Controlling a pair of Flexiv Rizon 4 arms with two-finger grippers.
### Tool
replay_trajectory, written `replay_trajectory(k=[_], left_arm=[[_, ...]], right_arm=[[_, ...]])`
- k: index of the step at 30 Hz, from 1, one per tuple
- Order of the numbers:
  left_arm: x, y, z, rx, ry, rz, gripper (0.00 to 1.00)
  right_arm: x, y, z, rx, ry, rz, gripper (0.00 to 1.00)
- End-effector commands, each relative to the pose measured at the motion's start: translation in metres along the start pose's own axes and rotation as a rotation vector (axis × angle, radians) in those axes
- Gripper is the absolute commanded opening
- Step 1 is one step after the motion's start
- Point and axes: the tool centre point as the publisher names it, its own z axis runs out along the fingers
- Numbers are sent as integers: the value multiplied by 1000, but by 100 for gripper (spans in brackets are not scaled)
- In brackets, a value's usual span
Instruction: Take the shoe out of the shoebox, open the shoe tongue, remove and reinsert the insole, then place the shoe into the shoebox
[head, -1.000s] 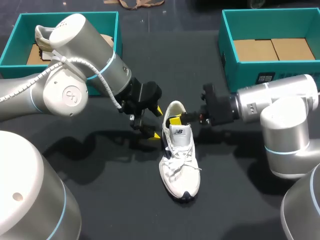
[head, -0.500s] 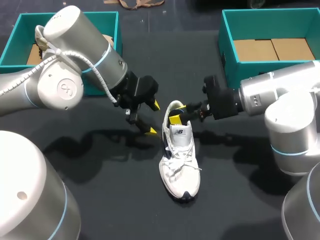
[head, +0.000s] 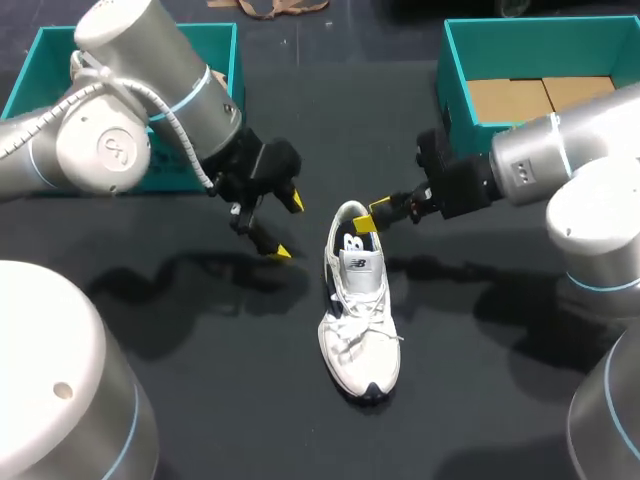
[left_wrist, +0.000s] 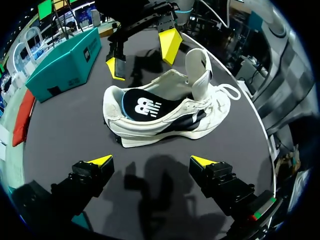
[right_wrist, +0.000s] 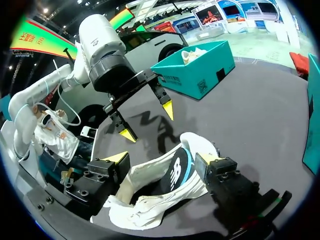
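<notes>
A white sneaker (head: 357, 310) lies on the black table, toe toward the front, tongue raised, with the dark logo insole (left_wrist: 145, 106) showing inside. My right gripper (head: 372, 214) hangs open just over the heel; in the right wrist view its fingers (right_wrist: 164, 158) straddle the sneaker's (right_wrist: 165, 190) heel rim without clamping it. Left of the heel, clear of the sneaker, my left gripper (head: 289, 228) is open and holds nothing. In the left wrist view the sneaker (left_wrist: 165, 107) lies ahead of my left gripper (left_wrist: 152, 161), side-on.
A teal shoebox (head: 220, 45) at the back left holds another light shoe (head: 85, 72). At the back right stands a second teal shoebox (head: 458, 70) with bare cardboard lining. The table's front edge lies a short way past the toe.
My right gripper has opened and drawn back up out of the shoe's opening. My left gripper has moved away from the shoe, to the left and back.
</notes>
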Motion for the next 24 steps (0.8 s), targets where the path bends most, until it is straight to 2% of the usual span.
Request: replay_trajectory(k=[1,3,5,6,11,13,14,16,17,18,19,21,22,23,24], left_arm=[[-9,11,-34,-13,68,38,100],[-13,16,-46,-10,86,49,100],[-19,22,-60,-11,88,53,100],[-22,25,-66,-10,92,58,100],[-32,35,-91,-19,103,72,100],[-36,39,-98,-34,125,91,100],[-38,41,-101,-42,138,101,100],[-42,44,-108,-69,154,126,100],[-43,45,-111,-81,161,140,100],[-46,46,-115,-98,167,156,100],[-47,47,-119,-112,182,173,100],[-51,50,-131,-190,230,239,100],[-51,50,-131,-190,230,239,100],[-51,50,-131,-190,230,239,100],[-51,50,-131,-190,230,239,100]], right_arm=[[-6,7,-21,154,-4,29,81],[-11,9,-28,202,-13,54,75],[-17,12,-35,246,-6,80,74],[-19,14,-39,268,-4,98,67],[-27,22,-55,389,6,172,69],[-29,25,-60,449,-17,211,64],[-30,26,-63,470,-21,231,53],[-30,28,-68,501,-46,259,43],[-29,30,-71,508,-66,275,31],[-28,31,-74,515,-92,284,11],[-27,32,-76,520,-118,295,0],[-24,34,-81,530,-197,329,0],[-21,35,-82,531,-238,362,0],[-17,36,-84,529,-339,407,0],[-17,36,-84,529,-339,407,0]])
